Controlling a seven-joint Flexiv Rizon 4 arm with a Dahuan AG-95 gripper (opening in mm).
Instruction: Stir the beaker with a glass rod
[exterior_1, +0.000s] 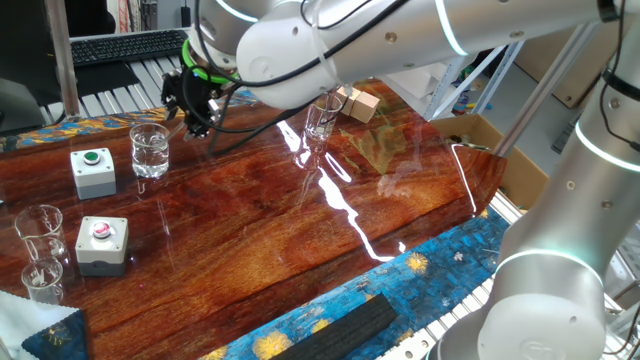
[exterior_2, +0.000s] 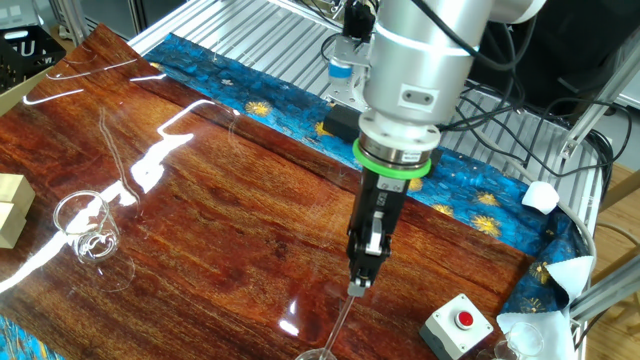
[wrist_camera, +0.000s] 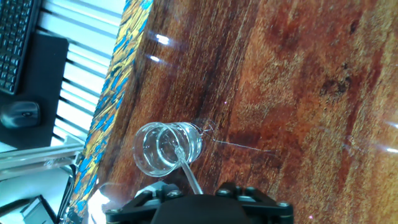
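Note:
The beaker (exterior_1: 150, 151) is a wide clear glass with water, standing at the back left of the wooden table. In the hand view, the beaker (wrist_camera: 163, 149) lies just above and left of the fingers. My gripper (exterior_1: 198, 118) hangs above and to the right of the beaker, shut on the glass rod (wrist_camera: 188, 175). The rod slants down from the gripper (wrist_camera: 196, 193), and its lower end sits inside the beaker's rim. In the other fixed view, the rod (exterior_2: 340, 320) runs from the gripper (exterior_2: 357, 287) down to the beaker's rim (exterior_2: 318, 354) at the frame's bottom edge.
A taller narrow glass (exterior_1: 322, 120) stands mid-table beside wooden blocks (exterior_1: 360, 103). A green-button box (exterior_1: 92, 170) and a red-button box (exterior_1: 102, 243) lie left of the beaker. Two small beakers (exterior_1: 40, 250) stand at the far left. A cardboard box (exterior_1: 480, 135) is at the right.

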